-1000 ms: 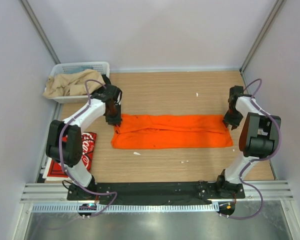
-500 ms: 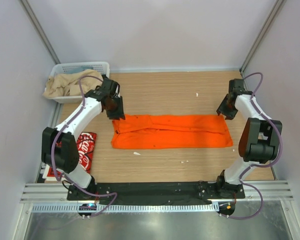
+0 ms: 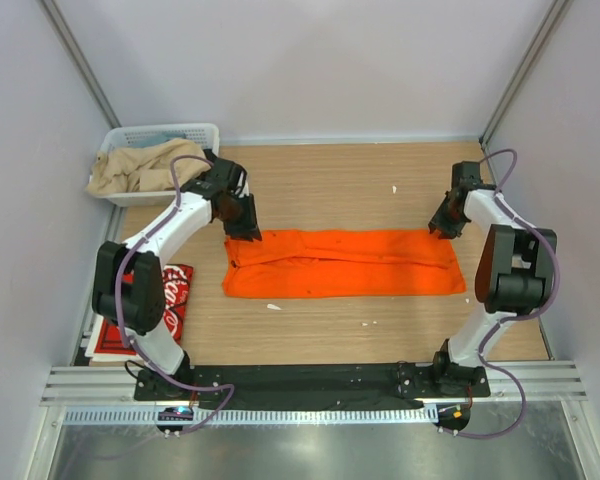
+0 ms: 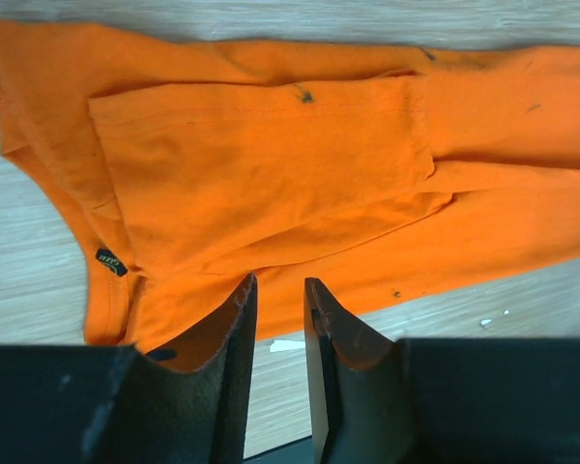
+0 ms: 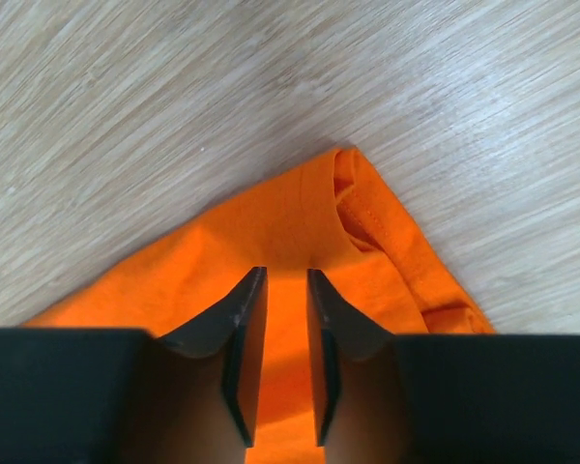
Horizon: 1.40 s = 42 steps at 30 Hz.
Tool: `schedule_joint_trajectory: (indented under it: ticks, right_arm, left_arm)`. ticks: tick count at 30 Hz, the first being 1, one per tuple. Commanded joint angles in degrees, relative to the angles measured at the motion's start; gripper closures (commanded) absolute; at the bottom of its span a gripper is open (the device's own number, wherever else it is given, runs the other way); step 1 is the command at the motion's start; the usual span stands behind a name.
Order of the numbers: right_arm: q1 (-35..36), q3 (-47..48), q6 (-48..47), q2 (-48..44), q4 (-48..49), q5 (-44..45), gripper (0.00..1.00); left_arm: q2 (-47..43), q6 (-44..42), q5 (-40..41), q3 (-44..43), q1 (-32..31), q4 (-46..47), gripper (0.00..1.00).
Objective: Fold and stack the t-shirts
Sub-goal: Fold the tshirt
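Wrist views show the left end effector and right end effector slightly spread, holding nothing, over the two ends of the orange tee, a folded strip mid-frame on the bench. I think they may pinch only the top layer, and then the fold would open.

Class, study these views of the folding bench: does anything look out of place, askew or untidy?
Yes. The red t-shirt lies at the table's left edge, partly under the left arm, apart from the orange t-shirt. Beige cloth spills over the basket rim.
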State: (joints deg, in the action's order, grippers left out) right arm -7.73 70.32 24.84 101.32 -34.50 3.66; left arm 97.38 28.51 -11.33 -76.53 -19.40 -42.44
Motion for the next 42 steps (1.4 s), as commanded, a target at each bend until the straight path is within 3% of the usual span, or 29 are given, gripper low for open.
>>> schedule_joint_trajectory:
  ticks: [1,4,10,16,19,24,32,42]
  right_arm:
    - [-0.2,0.4,0.7,1.2,3.6,0.5,0.73]
    - [-0.2,2.3,0.6,3.8,2.4,1.8,0.85]
    - [-1.8,4.2,0.4,9.9,1.9,7.0,0.87]
    - [-2.1,6.6,-1.6,11.8,0.3,10.1,0.73]
    - [-1.2,7.7,-0.8,10.5,-3.1,11.3,0.65]
    - [5.3,9.7,-1.1,3.3,-6.3,11.8,0.53]
    - [7.7,4.7,-0.8,2.3,-2.2,2.2,0.50]
    - [10.9,-2.6,0.8,4.0,-0.1,-0.8,0.51]
  left_arm:
    - [1.8,1.4,-2.6,0.6,-0.1,3.0,0.74]
    - [3.1,1.8,-2.3,1.4,-0.1,3.3,0.75]
    - [4.1,2.1,0.4,3.7,-0.1,4.0,0.75]
    - [0.6,2.4,2.5,5.3,-0.3,3.1,0.75]
    - [-2.8,3.7,3.8,6.8,-0.9,2.5,0.71]
    - [-5.7,8.9,4.9,8.2,-1.4,3.2,0.70]
    - [2.4,18.6,4.6,5.3,-1.9,3.1,0.66]
    - [12.7,18.6,17.9,0.5,-3.4,-2.4,0.65]
